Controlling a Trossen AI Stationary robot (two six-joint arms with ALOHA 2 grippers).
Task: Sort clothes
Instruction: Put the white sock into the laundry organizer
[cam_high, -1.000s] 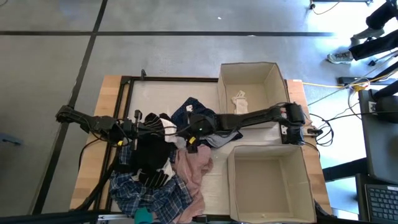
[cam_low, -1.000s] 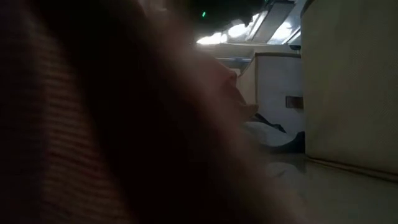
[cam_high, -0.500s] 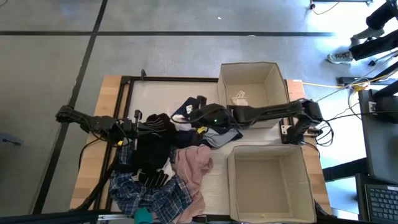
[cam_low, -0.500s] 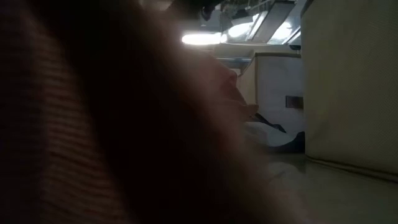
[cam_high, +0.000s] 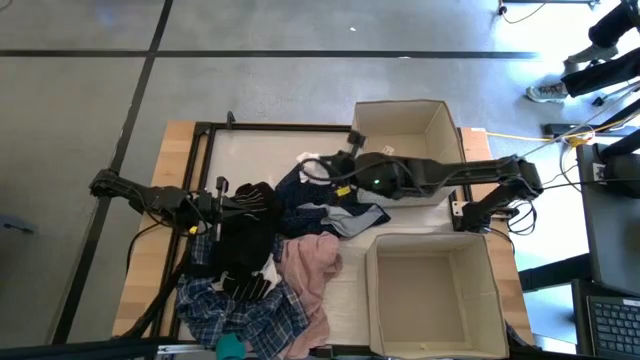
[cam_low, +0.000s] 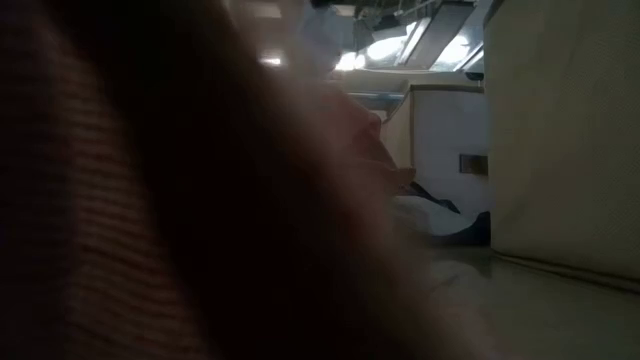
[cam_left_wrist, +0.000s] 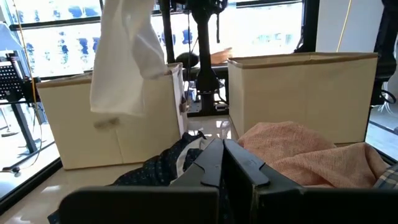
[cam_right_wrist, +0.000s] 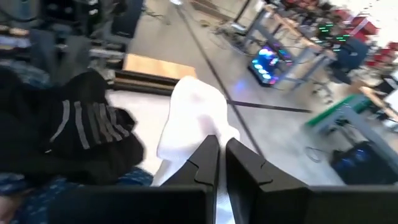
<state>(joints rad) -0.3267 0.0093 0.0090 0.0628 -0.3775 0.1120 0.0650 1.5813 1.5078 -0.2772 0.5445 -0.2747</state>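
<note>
- Two dark arms worked the wooden table (cam_high: 175, 135); the right gripper (cam_high: 322, 166) hung above the far edge of the heap with its jaws pinched on a small cream-white cloth (cam_right_wrist: 193, 118), which drooped long and limp beneath the fingers.
- From that gripper the far beige cardboard box (cam_high: 432, 118) lay just to its right-hand side, its near wall (cam_left_wrist: 112, 124) almost beside the dangling cloth (cam_left_wrist: 127, 56); the carry looked short and sideways, and the right arm was plainly the nearer one.
- Inside that far box one pale crumpled piece (cam_high: 385, 157) already lay; the near beige cardboard box (cam_high: 432, 300) showed no garment in it.
- Left gripper (cam_high: 222, 200) hung level over the heap's left side with its fingers pressed together, above the black striped garment (cam_high: 245, 245); whether it held any fabric could not be told.
- Most of the clothes were unsorted on the table between the arms: a navy patterned piece (cam_high: 300, 195), a grey-blue one (cam_high: 350, 220), a large pink garment (cam_high: 310, 265), a blue-white plaid shirt (cam_high: 235, 310) and a small teal scrap (cam_high: 231, 347) at the near edge.
</note>
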